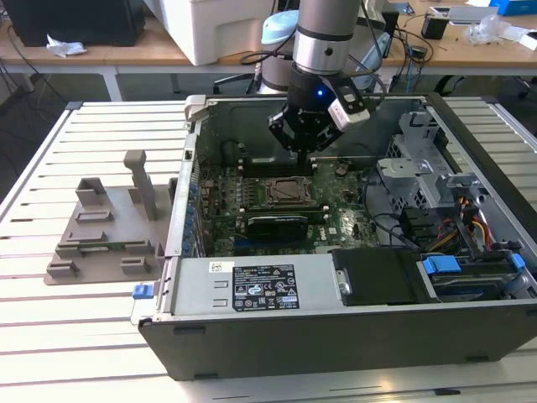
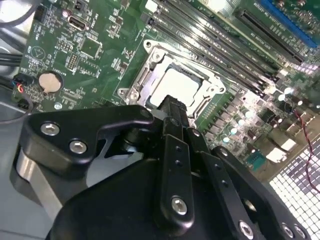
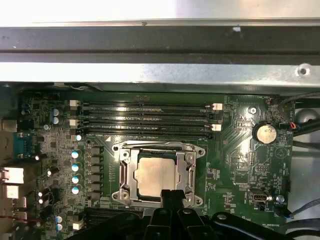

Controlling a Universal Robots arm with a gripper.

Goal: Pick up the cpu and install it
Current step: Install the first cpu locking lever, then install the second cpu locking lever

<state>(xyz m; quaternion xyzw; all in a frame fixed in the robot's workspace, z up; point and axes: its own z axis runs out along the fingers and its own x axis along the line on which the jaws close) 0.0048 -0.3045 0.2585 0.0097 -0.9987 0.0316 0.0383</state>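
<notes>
The claw [image 1: 304, 144], fingers pressed together and holding nothing, hangs inside the open case [image 1: 336, 319] just above the socket [image 3: 158, 172], where the cpu [image 3: 156, 175] lies flat directly beneath the fingertips, its square top facing up.

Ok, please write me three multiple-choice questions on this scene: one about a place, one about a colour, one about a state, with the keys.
1. Where does the cpu lie? A in the socket on the motherboard; B on the floor; C in a person's hand.
2. What colour is the motherboard? A blue; B green; C red.
3. How is the computer case? A shut; B wrapped in foil; C open.
Key: 1 A, its silvery top sits inside the metal frame; 2 B, green in both wrist views; 3 C, the exterior view shows the board inside.
</notes>
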